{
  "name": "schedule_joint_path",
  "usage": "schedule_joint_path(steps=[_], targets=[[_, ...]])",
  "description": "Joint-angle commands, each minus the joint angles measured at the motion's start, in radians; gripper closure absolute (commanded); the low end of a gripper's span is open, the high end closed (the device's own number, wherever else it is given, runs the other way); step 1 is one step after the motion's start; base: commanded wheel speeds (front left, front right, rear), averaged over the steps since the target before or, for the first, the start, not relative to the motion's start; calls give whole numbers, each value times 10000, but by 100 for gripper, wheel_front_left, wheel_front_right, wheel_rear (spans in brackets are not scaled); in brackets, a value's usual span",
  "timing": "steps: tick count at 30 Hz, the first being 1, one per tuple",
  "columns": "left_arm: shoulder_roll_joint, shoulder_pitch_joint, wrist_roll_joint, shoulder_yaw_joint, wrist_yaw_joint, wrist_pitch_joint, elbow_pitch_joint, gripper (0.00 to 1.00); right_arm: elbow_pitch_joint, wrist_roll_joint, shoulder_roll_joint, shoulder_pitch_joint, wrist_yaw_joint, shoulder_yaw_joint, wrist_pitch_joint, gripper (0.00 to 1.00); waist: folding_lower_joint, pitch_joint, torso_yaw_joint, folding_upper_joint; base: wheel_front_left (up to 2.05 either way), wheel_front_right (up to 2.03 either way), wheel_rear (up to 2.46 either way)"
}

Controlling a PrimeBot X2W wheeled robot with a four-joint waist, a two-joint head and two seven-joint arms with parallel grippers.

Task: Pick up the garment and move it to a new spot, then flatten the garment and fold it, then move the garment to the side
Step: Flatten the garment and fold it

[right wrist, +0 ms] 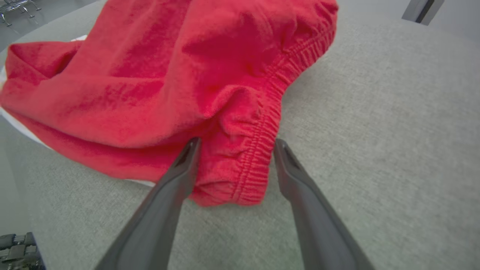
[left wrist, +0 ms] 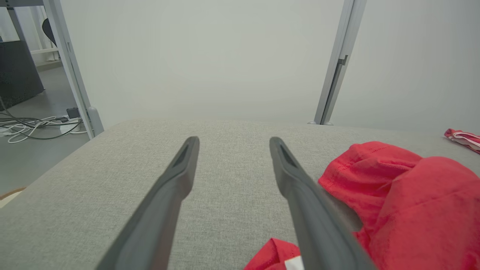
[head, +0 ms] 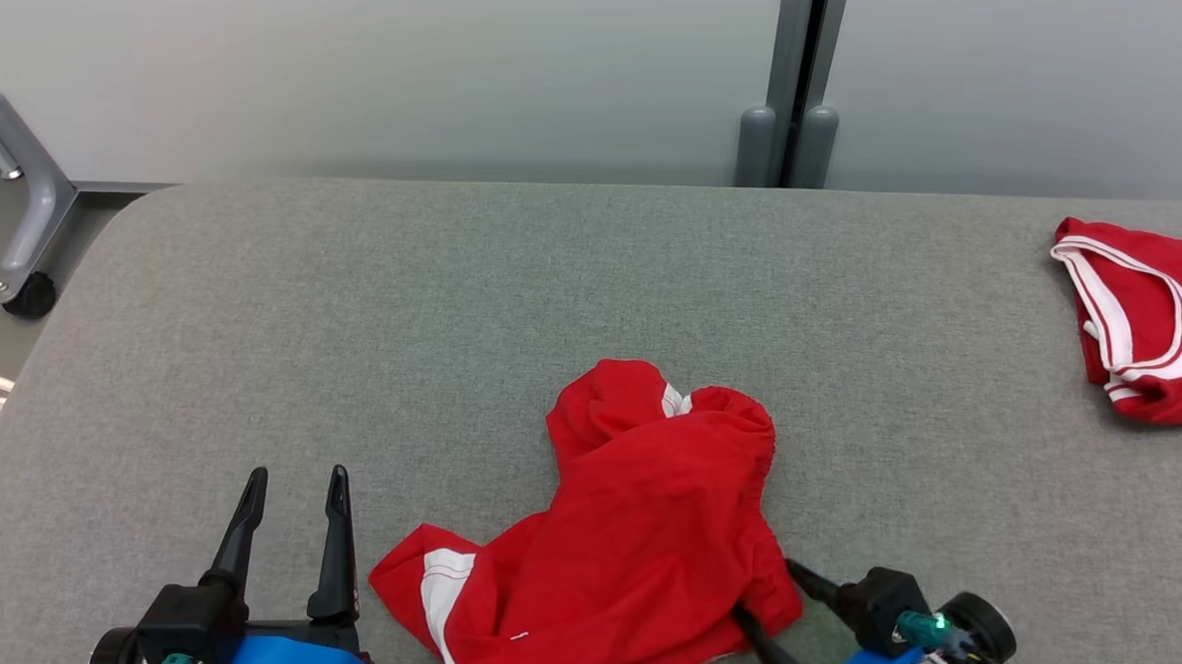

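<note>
Nearest: the right gripper (right wrist: 237, 141), fingers spread wide, straddles the elastic hem corner at the near-right edge of the garment (head: 620, 530). One finger seems tucked under the cloth, nothing clamped. Just left of the garment, apart from it, the left gripper (head: 297, 475), fingers likewise released. The garment lies crumpled on the grey worktop (head: 450, 308). Far right of it, well apart: a second red garment (head: 1160, 337).

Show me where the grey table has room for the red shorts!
The widest bare stretch of the grey fabric-covered table runs along its far edge, behind the crumpled red cloth shorts. Another lies between them and the red white-striped garment at right. The near edge is crowded: open left fingers beside the shorts, open right fingers at their waistband.
</note>
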Motion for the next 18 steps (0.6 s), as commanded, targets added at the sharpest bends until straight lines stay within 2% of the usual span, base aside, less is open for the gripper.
schedule_joint_path(steps=[1, 5, 6, 7, 12, 18], targets=[[42, -151, 3, 37, -14, -47, -13, 0, 107, 90, 43, 14, 2, 39, 78, 0, 0, 28, 43, 0, 0, 0, 0], [-7, -111, 74, 58, -14, -47, -50, 0, 772, 268, 176, -291, 2, 312, 280, 0, 0, 74, 129, 0, 0, 0, 0], [-6, -97, 74, 67, -14, -47, -51, 0, 895, 329, 201, -385, 2, 339, 183, 61, 0, 80, 142, 0, 0, 0, 0], [-4, -87, 71, 70, -15, -47, -46, 0, 1015, 373, 208, -439, 2, 365, 95, 100, 0, 81, 148, 0, 0, 0, 0], [-19, 130, 86, 198, -15, -47, -37, 0, 1296, 639, 36, -622, 2, -12, -352, 100, 0, 2, -68, 0, 0, 0, 0], [-99, 206, 77, 167, -15, -45, 16, 0, 728, 727, -510, 197, 2, -1486, -663, 100, 0, -243, -378, 0, 0, 0, 0]])
